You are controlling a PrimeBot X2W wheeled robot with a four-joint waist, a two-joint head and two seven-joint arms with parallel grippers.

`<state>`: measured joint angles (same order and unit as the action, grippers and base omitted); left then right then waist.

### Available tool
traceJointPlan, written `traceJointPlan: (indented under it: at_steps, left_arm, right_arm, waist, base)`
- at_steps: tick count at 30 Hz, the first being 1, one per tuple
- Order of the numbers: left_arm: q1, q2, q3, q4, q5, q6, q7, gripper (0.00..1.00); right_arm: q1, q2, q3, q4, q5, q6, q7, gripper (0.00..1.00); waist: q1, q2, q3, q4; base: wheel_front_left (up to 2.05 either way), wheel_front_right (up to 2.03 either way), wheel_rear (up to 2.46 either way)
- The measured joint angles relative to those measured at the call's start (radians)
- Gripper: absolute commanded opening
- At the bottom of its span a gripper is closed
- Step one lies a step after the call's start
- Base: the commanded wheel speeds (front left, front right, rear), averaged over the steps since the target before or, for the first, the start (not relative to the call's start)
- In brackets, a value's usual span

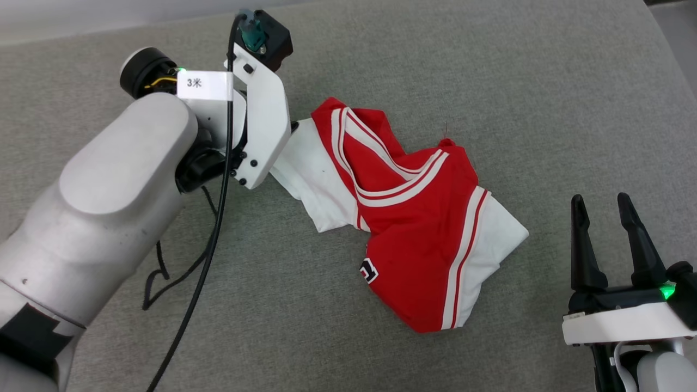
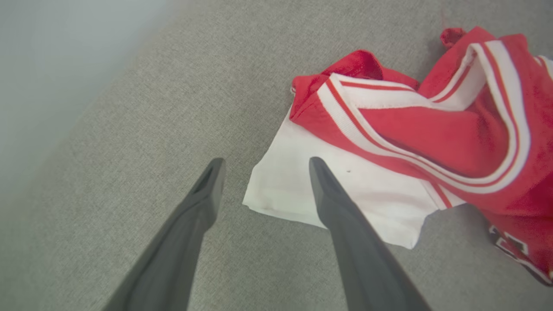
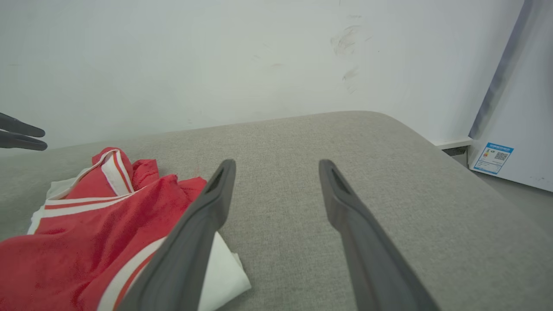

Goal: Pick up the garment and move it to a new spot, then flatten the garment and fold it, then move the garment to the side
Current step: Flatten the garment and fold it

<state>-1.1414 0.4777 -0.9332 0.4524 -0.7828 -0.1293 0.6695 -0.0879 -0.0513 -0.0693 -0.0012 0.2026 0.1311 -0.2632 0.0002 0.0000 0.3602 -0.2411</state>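
Left gripper [image 2: 265, 160]: hanging wide apart, straddling the white sleeve [image 2: 293, 190] edge, gripping nothing.
Garment [image 1: 419, 218]: lying crumpled; likely needing a lower, deeper pinch there.
Right gripper [image 1: 600, 197]: idling nearby, fingers apart too.

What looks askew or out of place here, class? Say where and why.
The garment lies bunched in a heap on the grey surface, not flat. Its collar is twisted, one white sleeve juts toward the left gripper, and the printed number is half folded under.
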Motion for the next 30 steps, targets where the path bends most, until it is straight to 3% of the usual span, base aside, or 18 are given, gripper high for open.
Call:
traceJointPlan:
  at_steps: [11, 18, 19, 20, 21, 26, 30]
  left_arm:
    - [-0.083, 0.069, -0.219, 0.055, -0.081, 0.0, 0.099, 1.0]
    - [-0.111, 0.086, -0.287, 0.061, -0.142, 0.0, 0.125, 1.0]
    - [-0.113, 0.089, -0.295, 0.056, -0.147, 0.001, 0.124, 0.73]
    - [-0.113, 0.089, -0.295, 0.056, -0.147, 0.001, 0.124, 0.04]
    - [-0.113, 0.088, -0.3, 0.056, -0.149, 0.001, 0.119, 0.0]
    - [-0.106, 0.075, -0.327, 0.051, -0.161, 0.0, 0.058, 0.0]
    - [-0.111, 0.058, -0.33, 0.049, -0.172, 0.0, -0.114, 0.0]
  right_arm:
    - [-0.036, 0.0, 0.006, -0.012, 0.014, 0.0, 0.0, 1.0]
    - [-0.039, 0.0, 0.006, -0.013, 0.016, 0.0, 0.0, 1.0]
    - [-0.041, 0.0, 0.005, -0.013, 0.015, 0.0, 0.0, 1.0]
    - [-0.041, 0.0, 0.005, -0.013, 0.015, 0.0, 0.0, 1.0]
    - [-0.042, 0.0, 0.005, -0.013, 0.015, 0.0, 0.0, 1.0]
    - [-0.046, 0.0, 0.006, -0.011, 0.008, 0.0, 0.0, 1.0]
    - [-0.039, 0.0, 0.001, -0.004, -0.003, 0.0, 0.0, 1.0]
  waist:
    - [-0.0001, 0.0, 0.086, -0.049]
    - [-0.0003, 0.0, 0.106, -0.058]
    - [-0.0003, 0.0, 0.107, -0.056]
    - [-0.0003, 0.0, 0.107, -0.056]
    - [-0.0003, 0.0, 0.106, -0.055]
    - [-0.0003, 0.0, 0.093, -0.039]
    - [-0.0003, 0.0, 0.056, -0.01]
  base:
    - [0.0, 0.0, 0.0]
    - [0.0, 0.0, 0.0]
    - [0.0, 0.0, 0.0]
    - [0.0, 0.0, 0.0]
    - [0.0, 0.0, 0.0]
    - [0.0, 0.0, 0.0]
    - [0.0, 0.0, 0.0]
